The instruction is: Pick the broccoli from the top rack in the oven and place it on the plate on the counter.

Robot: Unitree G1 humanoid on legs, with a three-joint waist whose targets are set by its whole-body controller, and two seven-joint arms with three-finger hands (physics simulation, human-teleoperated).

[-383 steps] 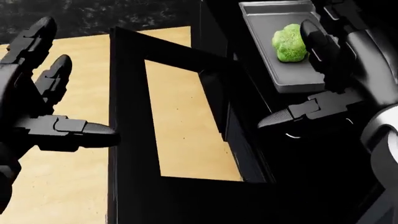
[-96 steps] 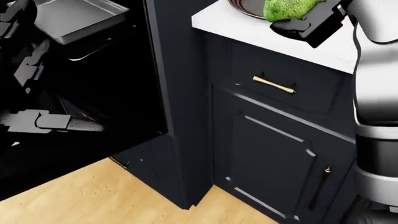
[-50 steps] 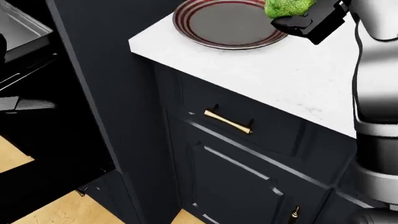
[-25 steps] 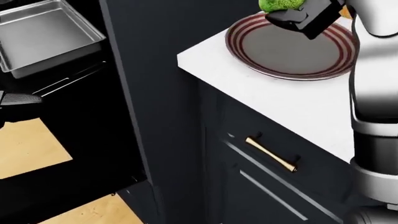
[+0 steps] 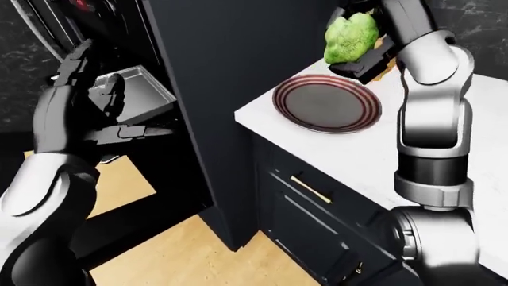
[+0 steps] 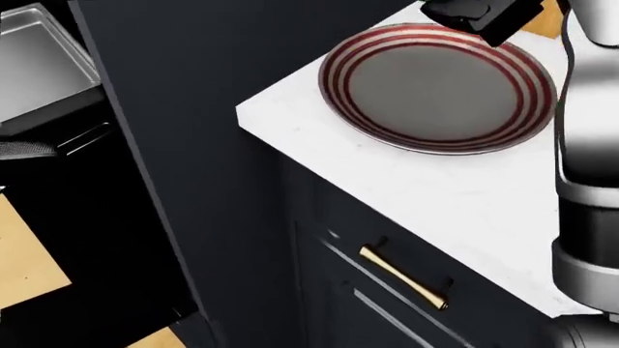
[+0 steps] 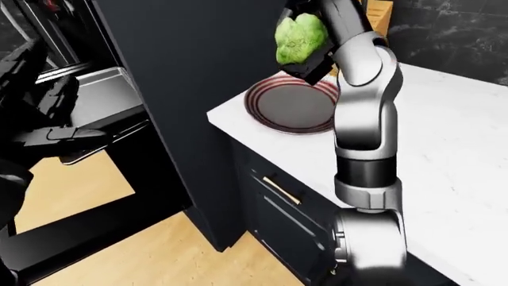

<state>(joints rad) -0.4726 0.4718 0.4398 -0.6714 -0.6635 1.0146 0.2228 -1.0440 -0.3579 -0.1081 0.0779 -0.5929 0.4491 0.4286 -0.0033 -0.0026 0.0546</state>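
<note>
My right hand (image 5: 367, 50) grips the broccoli (image 5: 347, 37) above the plate's (image 5: 327, 106) top edge, so it goes straight down; my left hand (image 5: 75, 110) hangs open by the oven.

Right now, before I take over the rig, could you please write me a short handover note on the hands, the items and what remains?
Right hand: shut on the broccoli, held in the air above the upper edge of the plate.
Left hand: open and empty, raised beside the open oven.
Plate: bare, on the white counter near its corner.
Baking tray: on the oven rack, no broccoli on it.
Done: broccoli taken out of the oven and carried over to the counter.
Left: lower the broccoli onto the plate, open the fingers, draw the hand clear.
</note>
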